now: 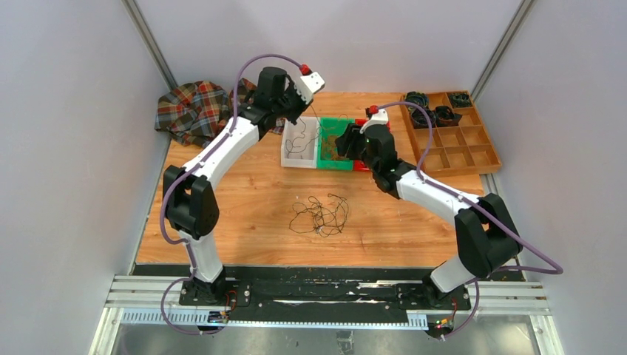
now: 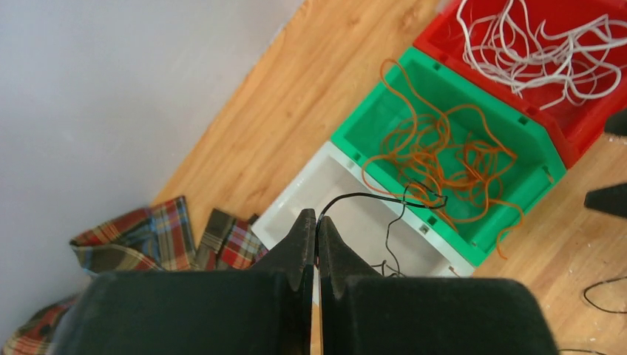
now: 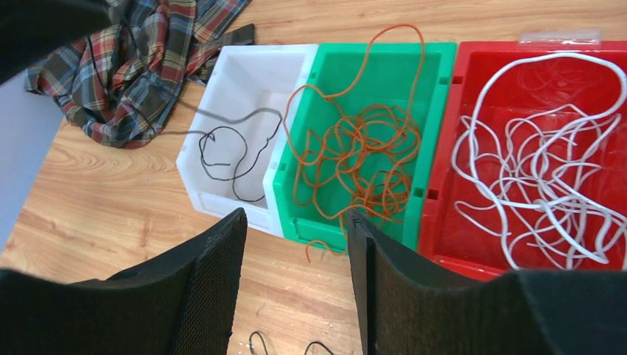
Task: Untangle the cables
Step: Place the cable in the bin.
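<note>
My left gripper [image 2: 318,222] is shut on a thin black cable [image 2: 377,196], which runs from the fingertips across to the green bin's rim and hangs down into the white bin [image 2: 288,185]. From above, the left gripper [image 1: 299,112] hovers over the white bin [image 1: 290,155]. My right gripper [image 3: 296,222] is open and empty, just in front of the green bin [image 3: 384,48]; from above it [image 1: 340,146] is over that bin. Orange cables [image 3: 362,148] fill the green bin, white cables [image 3: 540,185] the red bin [image 3: 503,48]. A tangle of black cables [image 1: 319,214] lies mid-table.
A plaid cloth [image 1: 196,111] lies at the back left beside the white bin. A wooden compartment tray [image 1: 462,151] with dark coiled rolls [image 1: 432,111] stands at the back right. Grey walls close in on both sides.
</note>
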{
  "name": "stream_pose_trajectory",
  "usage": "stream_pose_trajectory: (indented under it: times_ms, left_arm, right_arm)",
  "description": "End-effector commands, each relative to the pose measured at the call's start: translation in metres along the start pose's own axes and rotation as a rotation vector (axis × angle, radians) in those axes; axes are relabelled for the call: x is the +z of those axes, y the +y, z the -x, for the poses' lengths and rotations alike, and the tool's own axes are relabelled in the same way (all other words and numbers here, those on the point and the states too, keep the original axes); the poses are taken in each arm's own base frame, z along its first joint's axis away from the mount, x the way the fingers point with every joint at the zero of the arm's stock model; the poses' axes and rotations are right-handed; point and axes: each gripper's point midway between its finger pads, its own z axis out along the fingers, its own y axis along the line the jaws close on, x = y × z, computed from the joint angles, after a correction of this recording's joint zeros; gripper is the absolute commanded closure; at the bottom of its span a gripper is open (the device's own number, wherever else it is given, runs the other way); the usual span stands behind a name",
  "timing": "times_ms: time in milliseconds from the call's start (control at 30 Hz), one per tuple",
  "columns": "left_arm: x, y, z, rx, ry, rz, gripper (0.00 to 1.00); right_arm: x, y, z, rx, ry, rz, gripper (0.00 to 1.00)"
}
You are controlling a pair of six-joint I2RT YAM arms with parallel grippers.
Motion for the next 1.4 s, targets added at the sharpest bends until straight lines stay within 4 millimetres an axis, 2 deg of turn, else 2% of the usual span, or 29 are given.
stream_pose_trajectory:
  times_ms: [0, 200, 467, 567, 700, 867, 1000, 1100, 1267, 1367]
  left_arm:
    - [-0.003, -0.002, -0.005, 0.009, 0.021, 0.020, 1.00]
    - [0.006, -0.005, -0.031, 0.000, 0.095, 0.025, 1.00]
    - [0.026, -0.012, -0.059, -0.027, 0.156, 0.002, 1.00]
    - [0.033, -0.002, -0.070, -0.004, 0.186, 0.058, 1.00]
    - [0.029, 0.018, -0.069, -0.076, 0.151, 0.098, 1.00]
    - [0.020, 0.029, -0.077, -0.042, 0.155, 0.131, 1.00]
    - [0.024, 0.027, -0.086, -0.038, 0.159, 0.137, 1.00]
    - [0.028, 0.026, -0.097, -0.012, 0.175, 0.148, 1.00]
    - [0.030, 0.027, -0.113, 0.017, 0.189, 0.161, 1.00]
    - [0.030, 0.023, -0.111, -0.027, 0.149, 0.131, 1.00]
  right_arm:
    - [-0.005, -0.013, 0.009, 0.010, -0.028, -0.019, 0.47]
    - [-0.012, -0.025, 0.003, 0.029, -0.020, -0.043, 0.47]
    - [-0.021, -0.033, 0.009, 0.054, -0.037, -0.054, 0.47]
    - [-0.023, -0.035, 0.010, 0.061, -0.034, -0.050, 0.47]
    - [-0.023, -0.036, 0.013, 0.055, -0.035, -0.050, 0.46]
    - [-0.011, -0.029, 0.014, 0.075, -0.023, -0.020, 0.45]
    - [-0.003, -0.019, 0.013, 0.109, -0.026, 0.028, 0.45]
    - [0.005, -0.014, 0.004, 0.127, 0.027, 0.040, 0.47]
    - [0.007, -0.015, 0.002, 0.133, 0.019, 0.041, 0.47]
    - [0.018, -0.004, 0.005, 0.145, 0.022, 0.075, 0.49]
